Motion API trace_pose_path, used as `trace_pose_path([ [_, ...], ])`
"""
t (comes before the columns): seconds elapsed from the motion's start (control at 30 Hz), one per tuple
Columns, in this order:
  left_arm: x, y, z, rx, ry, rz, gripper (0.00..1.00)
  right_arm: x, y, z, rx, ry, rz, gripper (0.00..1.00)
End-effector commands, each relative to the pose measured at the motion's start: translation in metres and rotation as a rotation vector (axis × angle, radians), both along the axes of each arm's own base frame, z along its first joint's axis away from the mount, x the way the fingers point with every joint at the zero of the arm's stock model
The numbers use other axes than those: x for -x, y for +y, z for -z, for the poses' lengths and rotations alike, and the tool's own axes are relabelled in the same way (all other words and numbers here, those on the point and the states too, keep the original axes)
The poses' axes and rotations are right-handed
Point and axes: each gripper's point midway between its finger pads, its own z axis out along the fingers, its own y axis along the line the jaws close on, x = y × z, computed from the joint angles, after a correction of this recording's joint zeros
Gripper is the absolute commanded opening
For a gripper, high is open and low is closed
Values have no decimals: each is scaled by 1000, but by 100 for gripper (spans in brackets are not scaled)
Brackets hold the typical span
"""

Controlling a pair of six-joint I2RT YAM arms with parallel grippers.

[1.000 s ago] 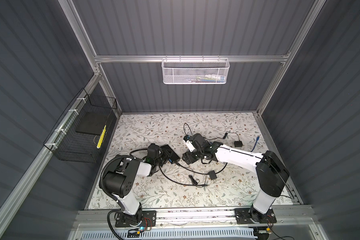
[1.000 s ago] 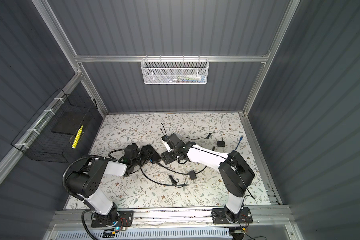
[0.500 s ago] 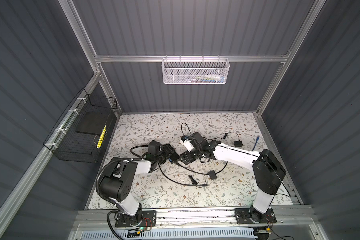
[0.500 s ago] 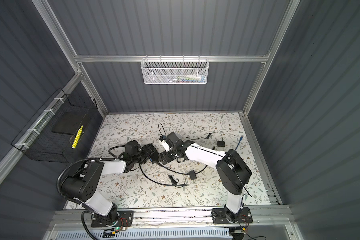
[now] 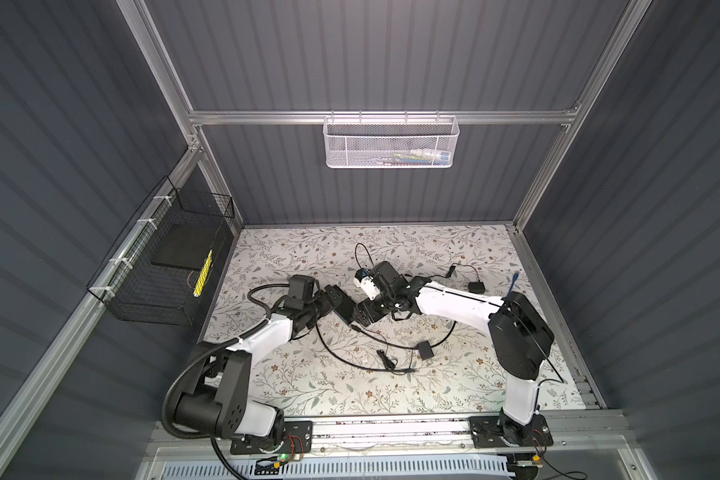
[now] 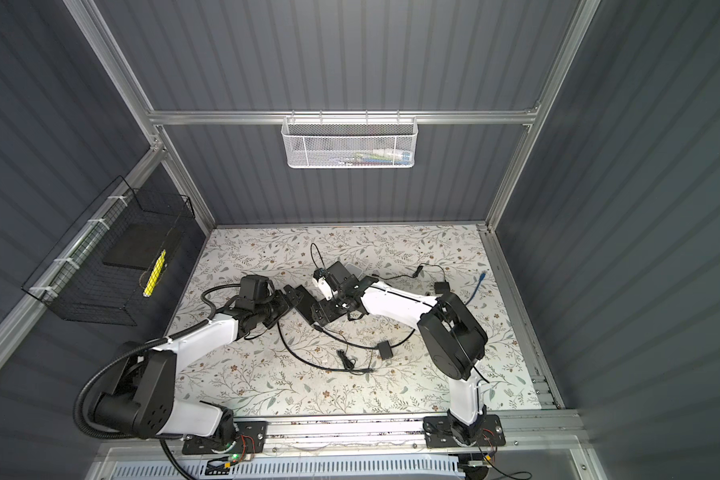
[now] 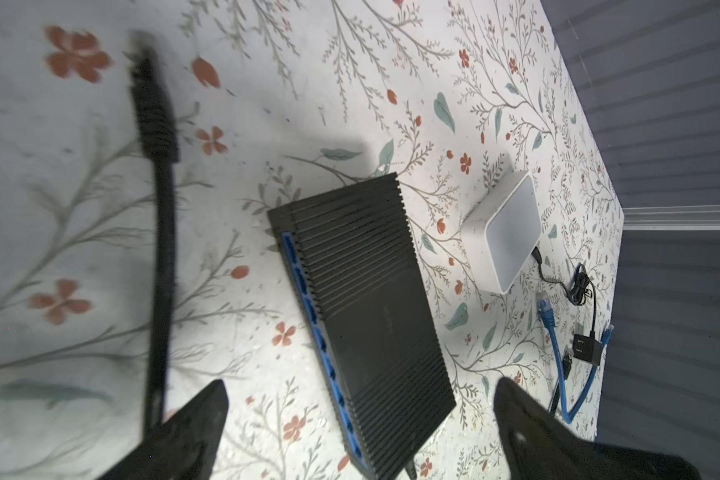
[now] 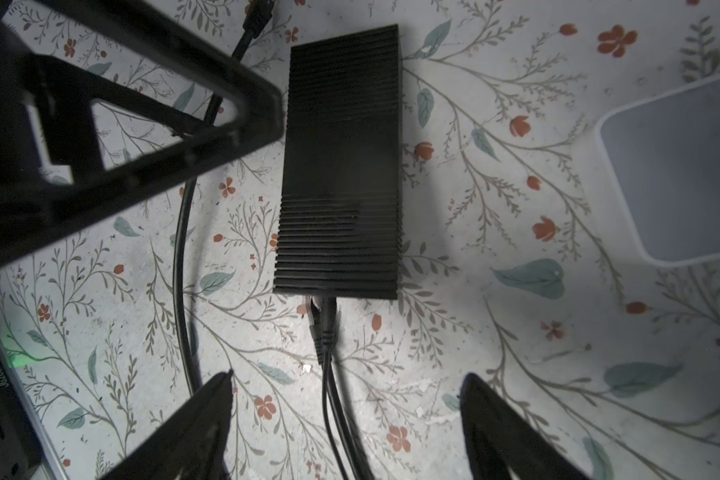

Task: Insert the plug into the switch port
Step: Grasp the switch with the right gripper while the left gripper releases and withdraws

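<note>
Left jaws, right jaws both spread, empty. Loose plug point(image 7: 152, 104) lies on counter point(image 7: 391, 83) beside switch point(image 7: 366, 307), not in port. White mesh basket point(image 5: 350, 149): small items point(image 5: 416, 156). Black wire basket point(image 5: 142, 307): dark slab point(image 5: 179, 245), yellow strip point(image 5: 202, 276).

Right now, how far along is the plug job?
Nothing looks done yet: the black plug lies loose on the table, apart from the switch, whose blue ports look empty. Nothing is in hand: left gripper and right gripper both stand open. Left: grasp the plug, line it up, push it in.
</note>
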Motion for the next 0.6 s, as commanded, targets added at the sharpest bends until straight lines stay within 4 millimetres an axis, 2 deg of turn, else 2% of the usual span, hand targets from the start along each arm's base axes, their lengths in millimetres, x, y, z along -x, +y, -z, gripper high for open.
trace_pose_path([
  [0.0,16,35,-27,-147,8,-29,100,-9,-1,8,85,-20,-36,86],
  [0.13,37,64,-55,-271,20,-28,100,-17,5,18,170,-40,-82,87],
  [0.23,47,76,-66,-329,35,-17,100,-17,16,24,205,-47,-139,87],
  [0.4,62,87,-64,-360,76,-7,100,-25,27,36,274,-80,-191,88],
  [0.57,70,91,-60,-348,92,-15,100,-21,40,30,254,-104,-215,89],
])
